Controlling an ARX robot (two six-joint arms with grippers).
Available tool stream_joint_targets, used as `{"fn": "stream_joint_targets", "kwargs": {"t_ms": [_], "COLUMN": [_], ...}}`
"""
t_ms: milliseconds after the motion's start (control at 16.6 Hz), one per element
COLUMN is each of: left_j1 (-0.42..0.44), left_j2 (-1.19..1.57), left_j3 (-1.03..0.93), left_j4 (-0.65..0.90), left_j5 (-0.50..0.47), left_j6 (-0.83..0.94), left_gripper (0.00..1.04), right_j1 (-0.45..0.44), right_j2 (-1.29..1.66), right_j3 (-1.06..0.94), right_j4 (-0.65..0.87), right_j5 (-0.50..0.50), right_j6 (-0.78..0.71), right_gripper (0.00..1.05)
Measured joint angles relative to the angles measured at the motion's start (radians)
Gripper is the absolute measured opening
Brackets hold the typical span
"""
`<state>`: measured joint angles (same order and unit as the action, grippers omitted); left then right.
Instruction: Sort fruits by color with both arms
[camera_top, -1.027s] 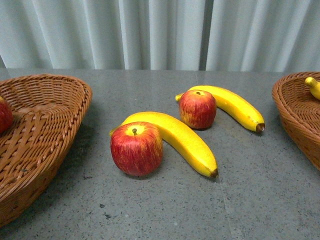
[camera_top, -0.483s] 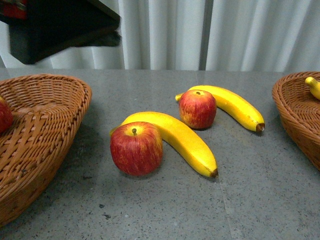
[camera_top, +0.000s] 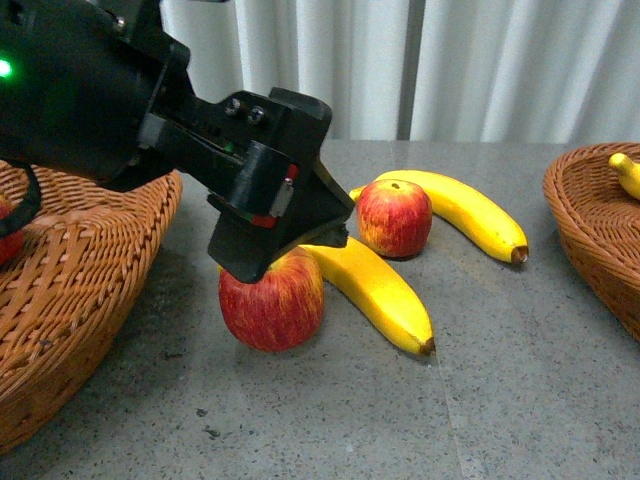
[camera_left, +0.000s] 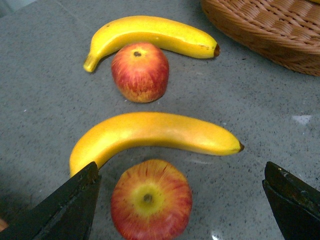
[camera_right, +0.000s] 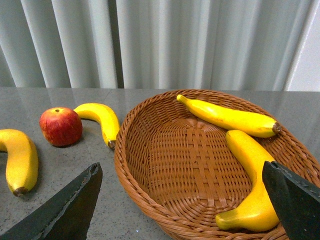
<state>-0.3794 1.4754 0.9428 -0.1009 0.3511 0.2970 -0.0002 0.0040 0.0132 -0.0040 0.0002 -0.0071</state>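
Note:
My left gripper hangs open just above the near red apple, which shows between its fingers off to one side. A yellow banana curves behind that apple without touching it. Farther back a second apple rests against another banana. In the left wrist view the gripper holds nothing. My right gripper stands open over the right basket, where two bananas lie. It is not in the front view.
The left wicker basket sits close beside my left arm, with a bit of red fruit at the picture's edge. The right basket shows a banana tip. Curtains hang behind the grey table.
My left arm has come down from the top left corner and now covers the top of the near apple. The fruits have not moved.

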Motion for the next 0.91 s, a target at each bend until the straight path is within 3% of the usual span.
{"fn": "stream_joint_targets", "kwargs": {"t_ms": [423, 906], "left_j1": [0.036, 0.007], "left_j2": [0.136, 0.208], "left_j3": [0.027, 0.021], "left_j4": [0.010, 0.037], "left_j5": [-0.056, -0.053], "left_j6": [0.050, 0.071], "left_gripper": [0.98, 0.98], "right_j1": [0.000, 0.000], "right_j2": [0.000, 0.000], "right_j3": [0.000, 0.000], "right_j4": [-0.002, -0.001], "right_j5": [0.000, 0.000], "right_j6": [0.000, 0.000], "right_gripper": [0.98, 0.98]}}
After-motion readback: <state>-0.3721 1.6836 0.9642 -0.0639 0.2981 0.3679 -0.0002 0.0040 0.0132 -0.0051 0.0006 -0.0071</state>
